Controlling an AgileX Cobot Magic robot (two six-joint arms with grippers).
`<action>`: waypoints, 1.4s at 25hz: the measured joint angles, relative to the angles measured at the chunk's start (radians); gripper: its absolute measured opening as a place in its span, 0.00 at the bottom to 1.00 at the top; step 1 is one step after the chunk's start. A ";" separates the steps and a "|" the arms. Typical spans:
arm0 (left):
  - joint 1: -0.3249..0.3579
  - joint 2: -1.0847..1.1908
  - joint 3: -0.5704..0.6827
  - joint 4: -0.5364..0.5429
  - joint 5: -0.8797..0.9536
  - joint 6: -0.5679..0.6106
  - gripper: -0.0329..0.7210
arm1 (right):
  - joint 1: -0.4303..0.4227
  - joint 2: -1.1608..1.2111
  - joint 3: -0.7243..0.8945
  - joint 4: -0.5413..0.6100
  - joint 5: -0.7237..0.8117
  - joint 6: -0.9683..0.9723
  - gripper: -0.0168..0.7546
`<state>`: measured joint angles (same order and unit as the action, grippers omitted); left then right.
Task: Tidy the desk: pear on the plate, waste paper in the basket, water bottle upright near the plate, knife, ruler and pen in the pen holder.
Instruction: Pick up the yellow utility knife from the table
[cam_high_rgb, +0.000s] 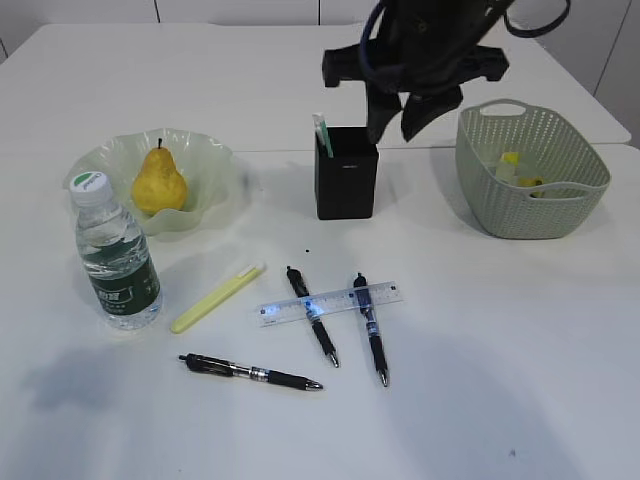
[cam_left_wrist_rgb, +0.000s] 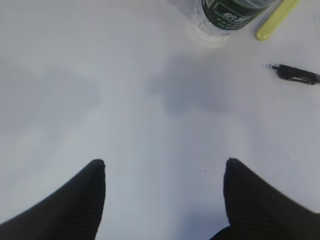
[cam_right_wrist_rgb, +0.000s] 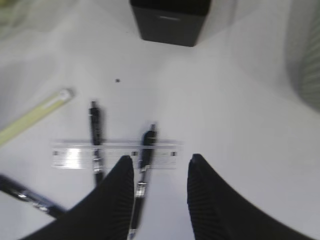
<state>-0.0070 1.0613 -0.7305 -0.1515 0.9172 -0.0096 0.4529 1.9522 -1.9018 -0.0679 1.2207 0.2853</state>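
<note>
Left side of the table (cam_high_rgb: 520, 380): the water bottle (cam_high_rgb: 115, 255) stands upright, white cap on, just in front of the plate (cam_high_rgb: 215, 165). The pear (cam_high_rgb: 159, 183) sits upright in the plate, stem up. The left gripper (cam_left_wrist_rgb: 165, 167) shows only in its wrist view: jaws spread wide, nothing between them, poised over bare table with the bottle's base at the top edge of that view.

Centre front: a pale yellow-green stick-shaped item (cam_high_rgb: 217, 297), likely the knife, lies at a slant right of the bottle. A black pen (cam_high_rgb: 250, 372) lies nearest the front edge, roughly level. The transparent ruler (cam_high_rgb: 330, 303) lies across two further black pens (cam_high_rgb: 312, 315) (cam_high_rgb: 369, 328); whether it rests over or under them cannot be told for certain. In the right wrist view the right gripper (cam_right_wrist_rgb: 161, 162) is partly spread and empty, hovering above the ruler (cam_right_wrist_rgb: 80, 155), with the right-hand pen showing between its fingers.

Centre rear: the pen holder (cam_high_rgb: 346, 172) stands upright, with one pale green-and-white item (cam_high_rgb: 322, 133) sticking out of its left corner. The dark right arm (cam_high_rgb: 420, 50) hangs above and in front of it.

Right: the basket (cam_high_rgb: 530, 170) stands upright, with yellow waste paper (cam_high_rgb: 525, 172) inside.
</note>
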 joint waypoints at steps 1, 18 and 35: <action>0.000 0.000 0.000 0.000 0.000 0.003 0.73 | 0.000 0.000 0.000 -0.049 0.007 -0.029 0.37; -0.010 0.022 -0.261 0.015 0.124 0.025 0.73 | -0.077 -0.068 0.132 -0.096 0.018 -0.285 0.36; -0.354 0.434 -0.762 0.115 0.215 0.028 0.73 | -0.137 -0.214 0.302 -0.081 0.018 -0.335 0.36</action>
<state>-0.3613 1.4956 -1.4925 -0.0368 1.1326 0.0180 0.3159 1.7383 -1.5998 -0.1493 1.2390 -0.0492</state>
